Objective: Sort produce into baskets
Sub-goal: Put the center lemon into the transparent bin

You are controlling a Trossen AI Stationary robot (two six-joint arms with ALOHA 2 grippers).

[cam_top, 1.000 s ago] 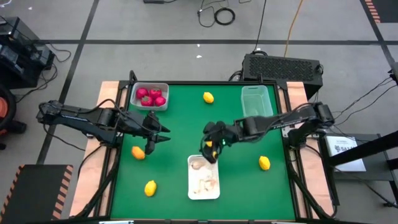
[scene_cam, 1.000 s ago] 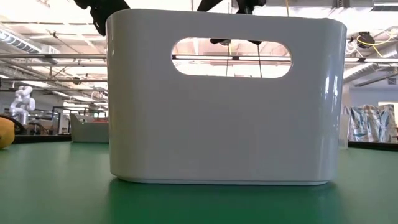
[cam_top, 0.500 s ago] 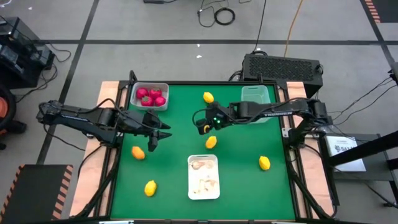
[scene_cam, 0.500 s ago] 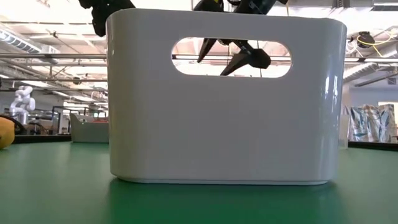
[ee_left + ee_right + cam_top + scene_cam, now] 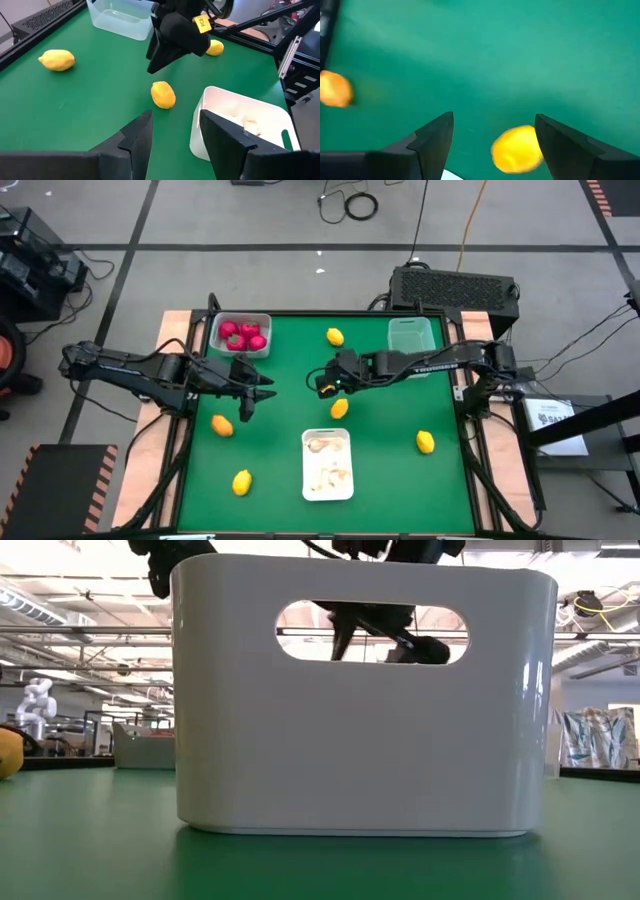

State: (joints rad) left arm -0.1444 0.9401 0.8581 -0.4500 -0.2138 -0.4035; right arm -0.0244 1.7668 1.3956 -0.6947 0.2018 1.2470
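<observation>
- Five lemon-shaped pieces lie loose on the green desk in the high view: one at centre, one at upper centre, one at right, and two at lower left, an orange one and a yellow one.
- Your right end effector hangs just above the centre lemon in the frame, fingers spread and holding nothing.
- Your left end effector waits at middle left, above the orange piece, fingers parted and empty.
- Red pieces already sit in the grey tub at upper left, garlic bulbs fill the white tub at lower centre, and the green tub at upper right looks empty.
- Judging by its look, the centre lemon is light, hard and smooth, so it could roll or squirt out of a pinch.
- You would do best to take it across its narrow middle, fingers straddling the long axis, and close gently.
</observation>
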